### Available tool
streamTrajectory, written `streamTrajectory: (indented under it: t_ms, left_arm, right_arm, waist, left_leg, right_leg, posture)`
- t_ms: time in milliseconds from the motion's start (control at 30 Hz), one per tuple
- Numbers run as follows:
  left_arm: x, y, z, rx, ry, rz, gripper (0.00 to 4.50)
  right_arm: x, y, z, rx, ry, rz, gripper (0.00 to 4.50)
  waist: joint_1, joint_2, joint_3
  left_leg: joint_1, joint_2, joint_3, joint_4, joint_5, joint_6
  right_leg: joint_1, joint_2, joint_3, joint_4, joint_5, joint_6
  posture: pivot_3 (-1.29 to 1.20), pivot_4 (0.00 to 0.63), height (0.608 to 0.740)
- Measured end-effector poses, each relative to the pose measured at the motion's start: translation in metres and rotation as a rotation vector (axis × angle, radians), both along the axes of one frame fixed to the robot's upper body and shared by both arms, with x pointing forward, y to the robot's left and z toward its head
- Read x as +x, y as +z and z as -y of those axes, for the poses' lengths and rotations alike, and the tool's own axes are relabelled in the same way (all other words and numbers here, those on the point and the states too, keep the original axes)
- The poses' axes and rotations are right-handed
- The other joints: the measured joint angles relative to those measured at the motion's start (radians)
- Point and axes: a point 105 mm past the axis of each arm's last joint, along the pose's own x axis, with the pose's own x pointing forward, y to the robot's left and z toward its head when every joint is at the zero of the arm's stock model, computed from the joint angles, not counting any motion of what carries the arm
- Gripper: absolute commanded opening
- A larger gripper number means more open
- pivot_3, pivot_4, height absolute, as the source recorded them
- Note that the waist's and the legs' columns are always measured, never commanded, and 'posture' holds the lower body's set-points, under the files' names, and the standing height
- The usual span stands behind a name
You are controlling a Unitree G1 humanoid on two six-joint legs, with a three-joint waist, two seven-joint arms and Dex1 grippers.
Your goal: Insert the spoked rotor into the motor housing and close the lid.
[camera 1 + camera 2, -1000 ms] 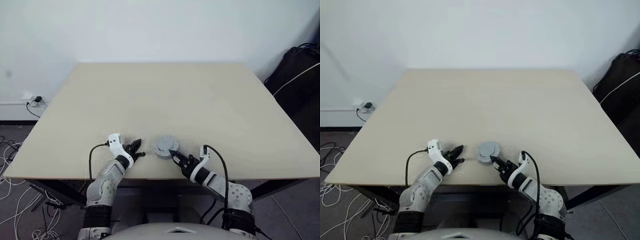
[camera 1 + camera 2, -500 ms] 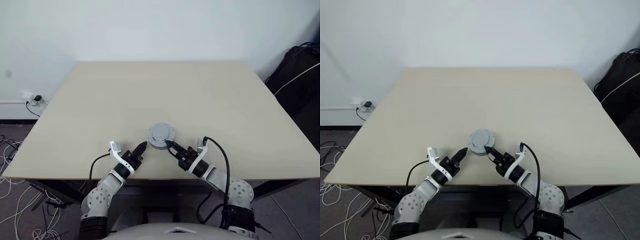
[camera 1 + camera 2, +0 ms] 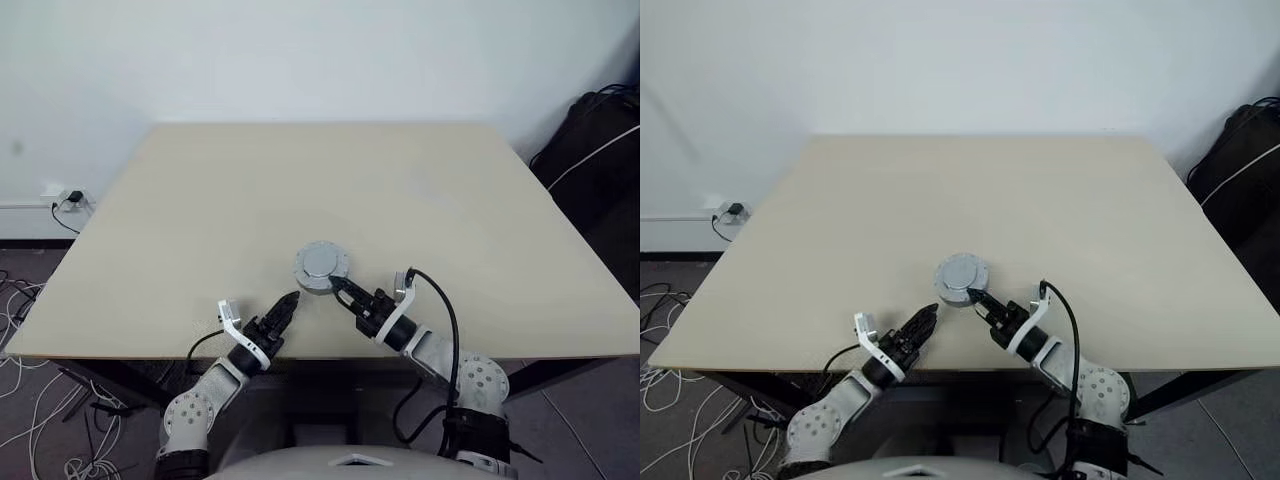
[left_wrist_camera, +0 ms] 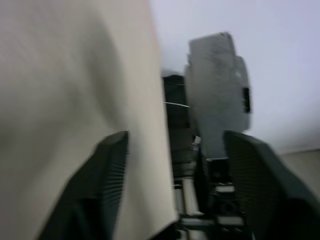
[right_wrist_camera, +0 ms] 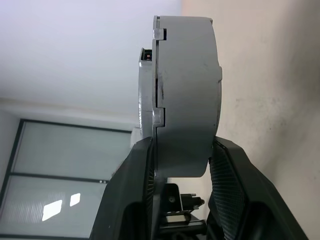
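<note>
wall (image 3: 320, 50): plain white
counter (image 3: 320, 190): pale beige top
floor (image 3: 30, 290): grey, loose white cables (image 3: 25, 400)
socket (image 3: 72, 200): low on wall

Left gripper (image 3: 284, 310): fingers spread, empty, at bench's near edge. Right gripper (image 3: 340, 291): fingers clamping the closed motor assembly.

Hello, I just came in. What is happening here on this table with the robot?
The robot is assembling a small motor at the near edge of the beige table. Its right gripper is shut on the grey round assembly, the lid already on the housing, holding it by the rim above the table. The left gripper is open and empty, close beside the assembly on its left without touching it.
</note>
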Motion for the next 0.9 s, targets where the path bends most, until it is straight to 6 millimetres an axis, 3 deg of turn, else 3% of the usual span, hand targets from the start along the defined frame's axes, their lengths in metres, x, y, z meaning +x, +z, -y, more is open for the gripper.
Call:
streamTrajectory:
  t_ms: [33,400,767,900]
  left_arm:
    - [0.0,0.001,0.0,-0.008,0.0,0.006,4.45]
    - [0.001,0.008,-0.002,-0.066,0.02,0.025,4.45]
    - [0.002,0.01,0.0,-0.072,0.017,0.03,4.45]
    - [0.002,0.01,0.001,-0.074,0.014,0.027,3.56]
  right_arm:
    - [0.0,0.0,-0.001,-0.003,0.005,-0.001,1.3]
    - [-0.011,0.0,-0.01,-0.022,0.117,-0.01,1.3]
    - [-0.034,-0.004,-0.019,-0.048,0.239,-0.032,1.3]
    - [-0.035,-0.005,-0.02,-0.051,0.25,-0.034,1.3]
  waist:
    - [0.0,0.0,0.0]
    - [0.001,0.0,0.0]
    - [0.002,0.0,0.0]
    - [0.002,0.0,0.0]
  left_leg:
    - [0.0,0.0,0.0,0.0,0.0,0.0]
    - [0.0,0.0,0.001,0.0,0.0,0.0]
    - [0.0,0.0,0.001,0.002,0.001,0.002]
    - [0.0,0.0,0.001,0.003,0.001,0.002]
  right_leg:
    - [0.0,0.0,0.0,0.0,0.0,0.0]
    - [0.0,0.0,0.001,0.0,0.0,-0.001]
    - [0.001,0.0,0.001,0.0,0.0,-0.001]
    - [0.002,0.001,0.001,0.0,0.0,0.0]
  posture:
    - [0.0,0.0,0.74]
    - [0.0,0.0,0.74]
    - [0.0,0.0,0.74]
    - [0.0,0.0,0.74]
